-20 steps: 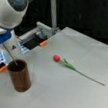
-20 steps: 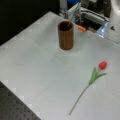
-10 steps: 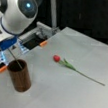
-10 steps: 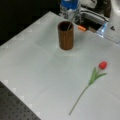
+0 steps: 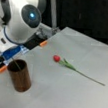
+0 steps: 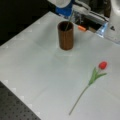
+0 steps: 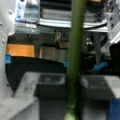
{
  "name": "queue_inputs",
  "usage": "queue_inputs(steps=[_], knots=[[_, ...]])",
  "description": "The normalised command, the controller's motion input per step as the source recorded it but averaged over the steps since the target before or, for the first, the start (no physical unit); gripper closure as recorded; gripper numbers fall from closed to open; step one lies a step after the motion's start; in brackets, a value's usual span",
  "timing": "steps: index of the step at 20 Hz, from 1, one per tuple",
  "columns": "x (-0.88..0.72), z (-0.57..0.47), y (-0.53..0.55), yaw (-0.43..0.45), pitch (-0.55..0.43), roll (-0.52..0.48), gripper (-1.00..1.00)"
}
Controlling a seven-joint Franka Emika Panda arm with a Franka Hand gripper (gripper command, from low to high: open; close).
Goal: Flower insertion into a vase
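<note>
End effector (image 7: 71, 86) pinching a green stem (image 7: 75, 50) above the vase (image 5: 19, 76).
A red tulip (image 6: 102, 65) lies on the bench (image 6: 37, 75), well apart from the vase.

The arm (image 5: 24, 18) has swung nearer the camera, carrying the green stem (image 6: 68, 23) over the vase (image 6: 66, 35).

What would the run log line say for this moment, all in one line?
gripper: shut on green stem | stem end inside vase | red flower lying on table, apart from vase
</note>
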Motion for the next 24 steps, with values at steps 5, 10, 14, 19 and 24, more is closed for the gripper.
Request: queue_inputs(steps=[5,10,14,19,24], knots=[[0.43,-0.27,-0.05,-0.179,-0.071,0.079,1.00],[0.40,-0.09,0.00,-0.210,-0.025,0.061,-1.00],[0.45,0.01,0.01,-0.220,0.001,0.078,-1.00],[0.47,-0.01,-0.04,-0.196,-0.099,0.182,-1.00],[0.48,0.02,-0.05,-0.081,-0.267,0.063,-1.00]])
